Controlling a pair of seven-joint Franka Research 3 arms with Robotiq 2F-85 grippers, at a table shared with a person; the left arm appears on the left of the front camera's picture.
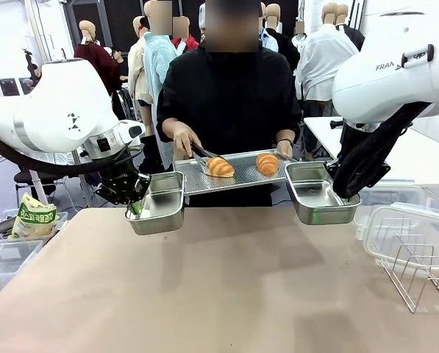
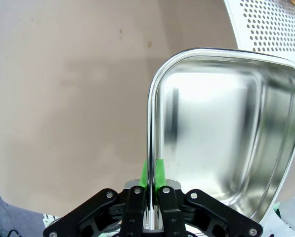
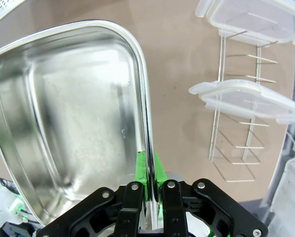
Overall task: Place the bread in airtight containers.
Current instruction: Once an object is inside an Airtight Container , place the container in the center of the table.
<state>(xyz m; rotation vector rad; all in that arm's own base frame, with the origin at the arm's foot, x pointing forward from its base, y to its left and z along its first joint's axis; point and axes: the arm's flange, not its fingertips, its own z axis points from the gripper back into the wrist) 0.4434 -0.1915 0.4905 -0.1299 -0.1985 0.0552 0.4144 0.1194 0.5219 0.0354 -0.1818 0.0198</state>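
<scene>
Perforated tray, held up by a person across the table: two croissants on it, one met by tongs in the person's hand, the other lying free toward the tray's right end. Just left of the tray: steel tin, empty, held off the table, left gripper pinched narrow on its rim. Just right of the tray: second tin, empty, likewise aloft, right gripper clamped on its rim; clear lids and wire rack farther right.
</scene>
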